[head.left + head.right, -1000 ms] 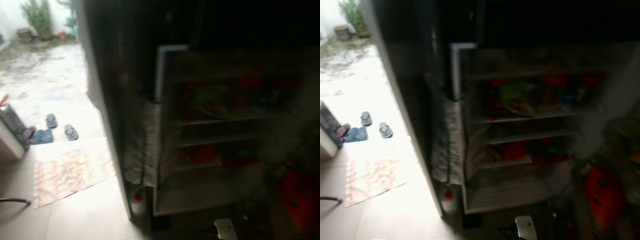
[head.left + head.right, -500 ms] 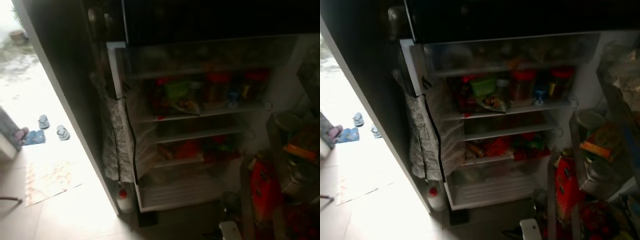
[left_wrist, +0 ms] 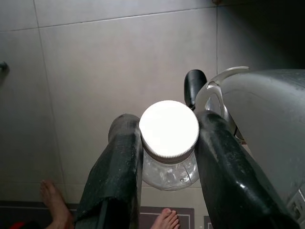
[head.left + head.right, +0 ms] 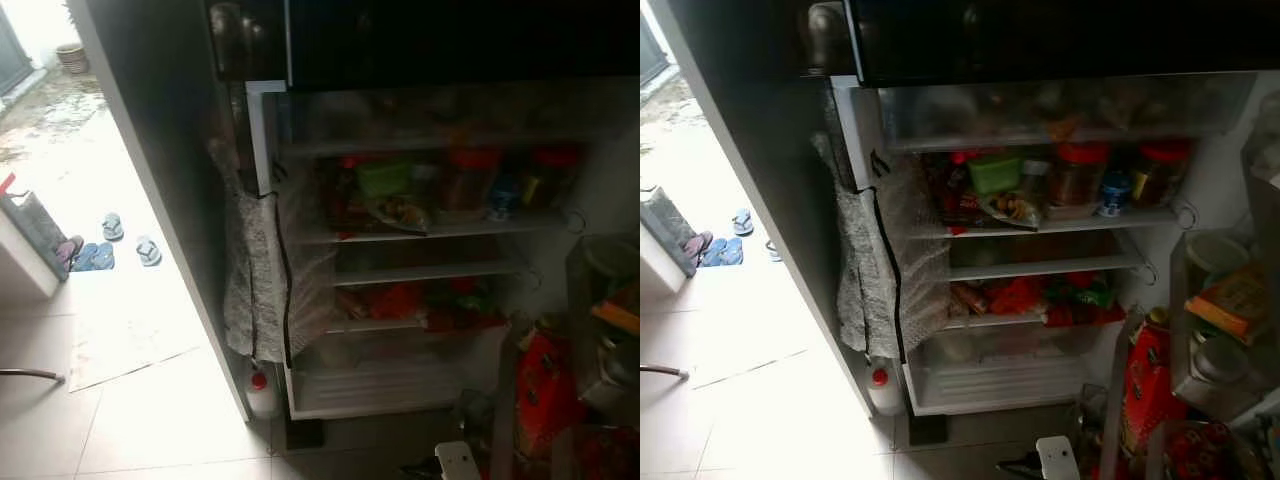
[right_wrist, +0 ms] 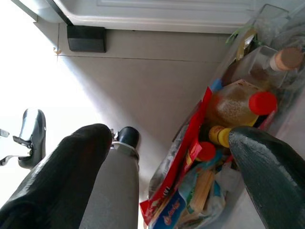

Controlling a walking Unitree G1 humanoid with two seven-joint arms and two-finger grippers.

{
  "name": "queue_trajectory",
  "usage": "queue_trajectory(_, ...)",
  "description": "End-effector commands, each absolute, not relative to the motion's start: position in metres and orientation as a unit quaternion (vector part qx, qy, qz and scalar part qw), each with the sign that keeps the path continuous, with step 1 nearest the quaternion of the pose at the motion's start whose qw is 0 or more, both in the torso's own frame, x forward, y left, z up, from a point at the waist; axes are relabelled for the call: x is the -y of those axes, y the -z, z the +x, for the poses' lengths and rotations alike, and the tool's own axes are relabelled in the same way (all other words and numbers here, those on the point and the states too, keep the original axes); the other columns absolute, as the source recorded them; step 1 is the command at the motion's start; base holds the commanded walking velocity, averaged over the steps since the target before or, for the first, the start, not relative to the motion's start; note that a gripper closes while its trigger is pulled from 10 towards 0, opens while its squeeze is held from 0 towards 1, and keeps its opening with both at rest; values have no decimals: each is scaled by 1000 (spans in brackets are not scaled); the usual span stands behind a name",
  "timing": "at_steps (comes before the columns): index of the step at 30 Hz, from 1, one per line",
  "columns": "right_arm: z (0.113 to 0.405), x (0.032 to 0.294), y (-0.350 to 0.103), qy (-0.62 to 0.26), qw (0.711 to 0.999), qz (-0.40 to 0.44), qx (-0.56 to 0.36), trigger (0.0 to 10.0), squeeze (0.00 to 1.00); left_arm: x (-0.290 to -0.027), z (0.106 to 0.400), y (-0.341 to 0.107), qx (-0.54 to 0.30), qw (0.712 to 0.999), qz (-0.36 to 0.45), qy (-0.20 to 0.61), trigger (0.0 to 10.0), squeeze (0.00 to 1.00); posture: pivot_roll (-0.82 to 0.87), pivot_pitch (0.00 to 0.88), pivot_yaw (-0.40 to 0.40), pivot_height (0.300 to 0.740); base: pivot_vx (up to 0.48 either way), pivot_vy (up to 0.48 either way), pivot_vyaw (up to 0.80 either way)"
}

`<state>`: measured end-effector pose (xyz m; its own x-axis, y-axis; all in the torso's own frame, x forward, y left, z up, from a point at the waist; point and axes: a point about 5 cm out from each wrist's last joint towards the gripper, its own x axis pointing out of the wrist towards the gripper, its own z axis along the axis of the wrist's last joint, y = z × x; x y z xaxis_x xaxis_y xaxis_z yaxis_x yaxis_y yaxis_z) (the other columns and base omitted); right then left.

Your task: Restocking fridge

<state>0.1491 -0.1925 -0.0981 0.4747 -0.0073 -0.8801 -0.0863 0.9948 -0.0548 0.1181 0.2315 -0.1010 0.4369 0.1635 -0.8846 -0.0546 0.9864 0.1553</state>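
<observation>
The left gripper [image 3: 167, 143] has its 2 black fingers clamped on a clear white-lidded jar [image 3: 169, 131] above the grey tiled floor [image 3: 119, 62]. The right gripper [image 5: 176, 157] hangs wide open and empty. Ahead, the open white fridge [image 4: 1040, 250] shows stocked shelves.

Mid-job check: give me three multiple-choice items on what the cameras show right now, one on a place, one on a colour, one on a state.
1. Where is the small white bottle with the red cap?
A. On the floor by the fridge's lower left corner
B. On the top shelf
C. In the right hand

2. What colour is the lid of the jar in the left hand?
A. Red
B. White
C. Green

3. What state is the right hand in?
A. Shut on a bottle
B. Shut on a bag
C. Open

Answers:
1 A: the bottle stands on the tiles beside the fridge.
2 B: the jar between the left hand fingers has a white lid.
3 C: the right hand fingers are spread apart with nothing gripped.
</observation>
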Motion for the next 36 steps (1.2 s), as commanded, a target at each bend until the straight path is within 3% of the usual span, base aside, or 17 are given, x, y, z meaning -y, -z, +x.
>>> queue_trajectory(1, 151, 193, 97, -23, 859, -46, -510, 10000, 0, -235, 114, 101, -530, 844, 52, -64, 10000, 0, 39, 0, -9, 740, 0, 0, 0)
queue_trajectory(36, 151, 194, 97, -28, 859, -53, -508, 10000, 0, -231, 115, 102, -528, 845, 55, -59, 10000, 0, 45, 0, -11, 740, 0, -29, 0)
